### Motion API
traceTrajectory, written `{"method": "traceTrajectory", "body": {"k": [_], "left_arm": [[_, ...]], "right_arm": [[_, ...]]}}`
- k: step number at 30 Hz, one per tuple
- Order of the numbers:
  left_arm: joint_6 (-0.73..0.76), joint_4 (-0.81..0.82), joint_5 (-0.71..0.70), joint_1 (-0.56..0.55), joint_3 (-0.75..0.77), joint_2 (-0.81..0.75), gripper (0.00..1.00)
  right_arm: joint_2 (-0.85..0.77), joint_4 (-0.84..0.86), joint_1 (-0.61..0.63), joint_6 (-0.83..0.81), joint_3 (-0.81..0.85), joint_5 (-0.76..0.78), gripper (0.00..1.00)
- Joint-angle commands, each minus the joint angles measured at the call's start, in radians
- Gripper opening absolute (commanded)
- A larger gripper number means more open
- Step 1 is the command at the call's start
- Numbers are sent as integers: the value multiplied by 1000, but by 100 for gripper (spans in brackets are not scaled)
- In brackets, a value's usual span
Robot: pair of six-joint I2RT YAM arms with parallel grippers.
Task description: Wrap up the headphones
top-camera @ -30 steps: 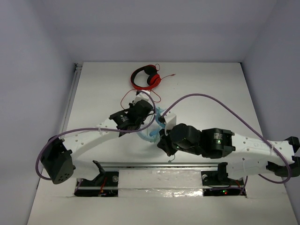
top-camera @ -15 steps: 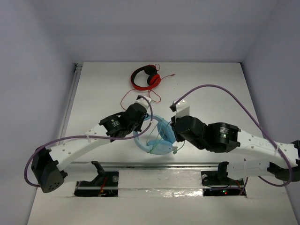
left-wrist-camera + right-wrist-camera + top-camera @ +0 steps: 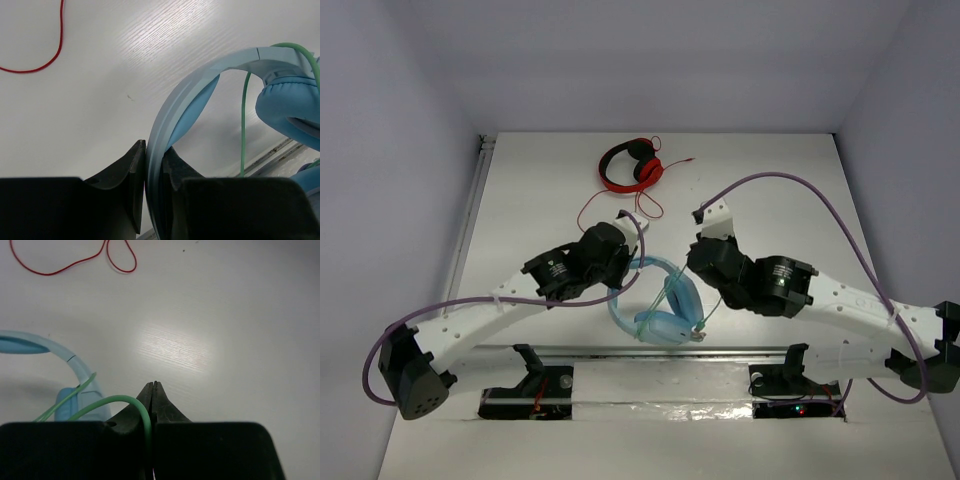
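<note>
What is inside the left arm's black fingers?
The wide light-blue headband of the big padded headphones, pinched edge-on. Its lower end is hidden behind the black left fingers.

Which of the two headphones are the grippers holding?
The light-blue headphones near the arms: the left gripper clamps their headband, the right gripper pinches their green cable. The red headphones lie untouched farther back.

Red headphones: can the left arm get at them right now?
Probably not yet: the left end effector is shut on the blue headphones, so it must let go first. The red headphones lie just beyond it.
</note>
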Motion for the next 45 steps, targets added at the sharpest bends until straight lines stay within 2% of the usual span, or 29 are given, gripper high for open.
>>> {"method": "traceTrajectory", "body": {"k": [1,8,16,22,28,33,35,41,45], "left_arm": [[3,61,68,-2,4,-47,0],[3,78,123,-2,0,-84,0],[-16,171,377,118,-37,-179,0],[-28,205,448,174,-42,-191,0],[-27,244,577,262,-34,-196,0],[-8,221,534,282,4,-182,0],[2,213,534,282,16,-179,0],[24,192,531,302,58,-178,0],[12,216,571,313,66,-178,0]], "right_arm": [[5,70,-38,-19,-18,110,0],[5,99,-125,-14,-55,94,0],[13,125,-195,78,-110,-1,0],[-27,186,-205,86,-152,-96,6],[-32,186,-262,78,-142,-77,8],[-35,195,-317,90,-121,-41,11],[-35,195,-336,73,-93,-30,17],[5,215,-374,46,-9,-11,20],[17,267,-388,52,-39,-86,20]]}}
